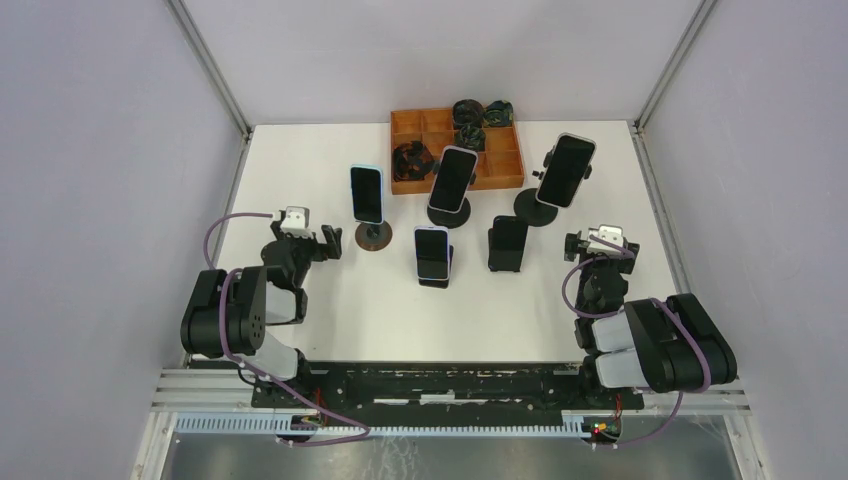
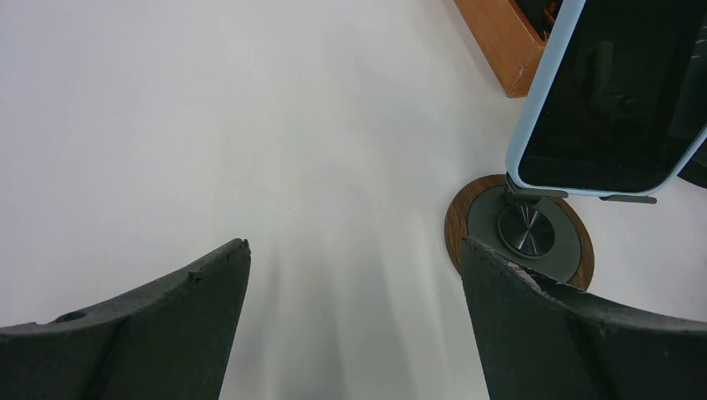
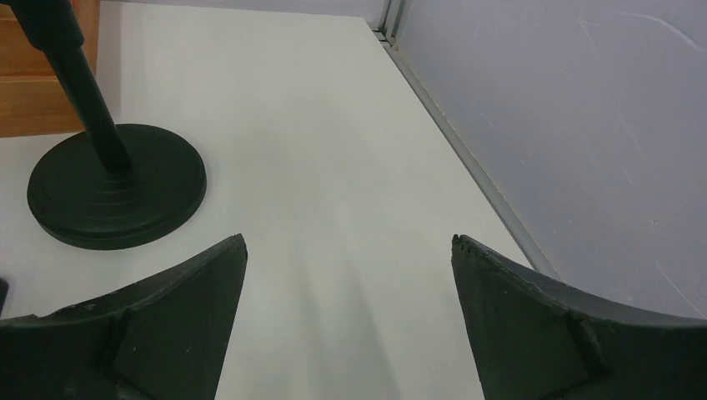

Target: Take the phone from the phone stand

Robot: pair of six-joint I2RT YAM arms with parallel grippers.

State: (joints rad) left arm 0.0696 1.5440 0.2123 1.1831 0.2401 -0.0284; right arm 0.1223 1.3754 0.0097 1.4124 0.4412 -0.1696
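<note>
Nearest, well in front of the wooden tray [image 1: 505, 165], the left gripper [image 1: 330, 245] and right gripper [image 1: 573, 246] both gape wide, holding nothing. Front-left of the tray, a blue-cased phone [image 1: 367, 193] sits upright on its round stand [image 1: 374, 237]. Several of the tray's compartments hold dark coiled items [image 1: 411, 158].

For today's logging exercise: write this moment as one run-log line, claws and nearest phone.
left claw: open, empty | right claw: open, empty | blue-cased phone: on wood-rimmed stand, near left claw | removal: not begun
</note>
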